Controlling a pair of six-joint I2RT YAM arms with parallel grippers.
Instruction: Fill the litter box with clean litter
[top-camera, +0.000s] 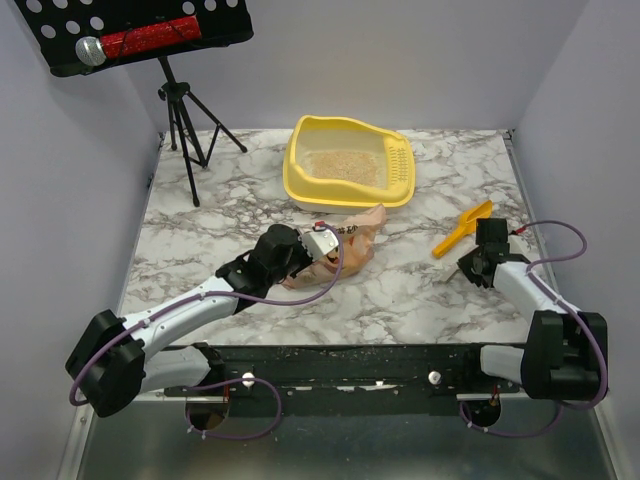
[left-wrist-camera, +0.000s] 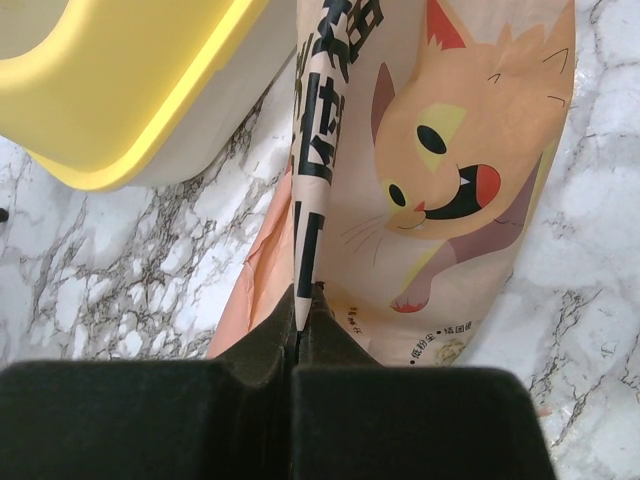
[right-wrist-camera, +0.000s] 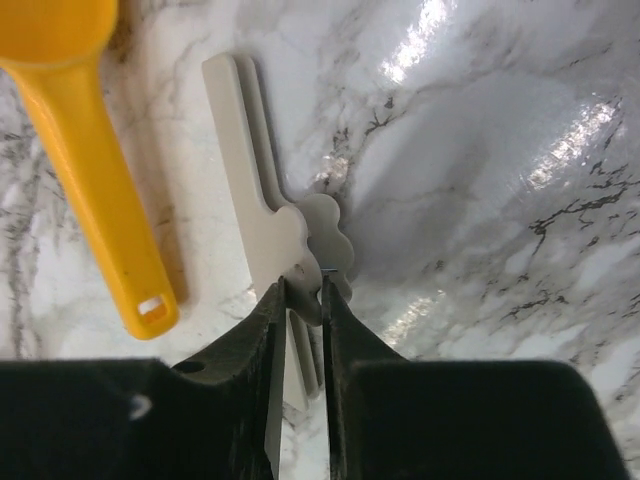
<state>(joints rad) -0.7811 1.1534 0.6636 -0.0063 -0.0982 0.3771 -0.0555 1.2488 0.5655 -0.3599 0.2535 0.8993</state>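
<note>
1. Left gripper (left-wrist-camera: 303, 300) is clamped tight on a folded edge of the tan-pink bag (left-wrist-camera: 440, 190), which lies slumped on the table (top-camera: 420, 300) up against the near wall of the litter box (top-camera: 293, 170)
2. Right gripper (right-wrist-camera: 302, 292) pinches a flat white plastic piece (right-wrist-camera: 250, 190) with a scalloped end, its jaws narrow; the yellow scoop (right-wrist-camera: 85, 180) lies just beside it, not touching
3. Far and central on the table sits the litter box, with clean litter (top-camera: 345, 165) covering its floor
4. Bare marble lies between bag and scoop; a tripod (top-camera: 185, 120) stands at the far left corner
5. Left arm stretches low and diagonal to the centre; right arm is folded short near the right edge
</note>
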